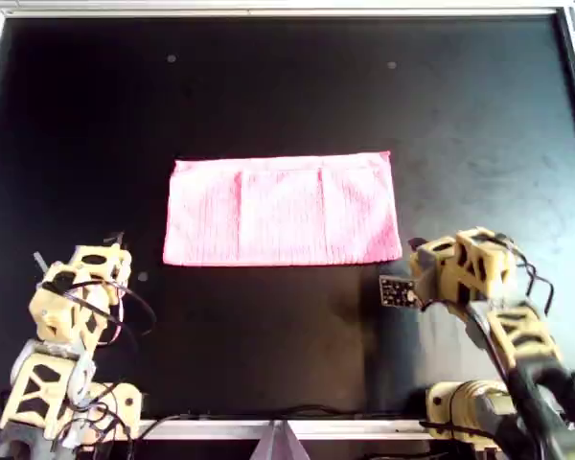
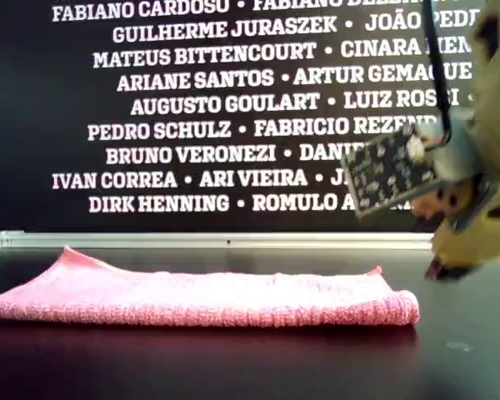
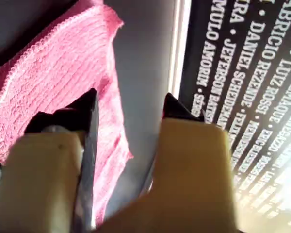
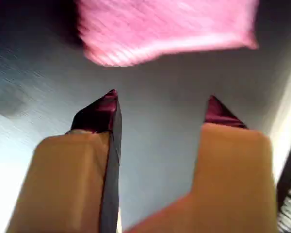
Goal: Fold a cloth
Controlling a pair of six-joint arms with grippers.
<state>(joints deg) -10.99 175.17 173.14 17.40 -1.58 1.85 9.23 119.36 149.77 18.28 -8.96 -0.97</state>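
Note:
The pink cloth lies flat on the black table as a wide rectangle, folded, with faint crease lines. It also shows in the exterior view. My first gripper is open and empty, just off the cloth's near corner on the overhead view's right. In the first wrist view its jaws stand apart with the cloth beside one finger. My second gripper is open and empty, well apart from the cloth on the overhead view's left. In the second wrist view it is over bare table, and the cloth is blurred.
A metal rail frames the black table. A small circuit board hangs on the first arm, also seen in the exterior view. A dark wall with white names stands behind the far rail. Cables lie along the near edge.

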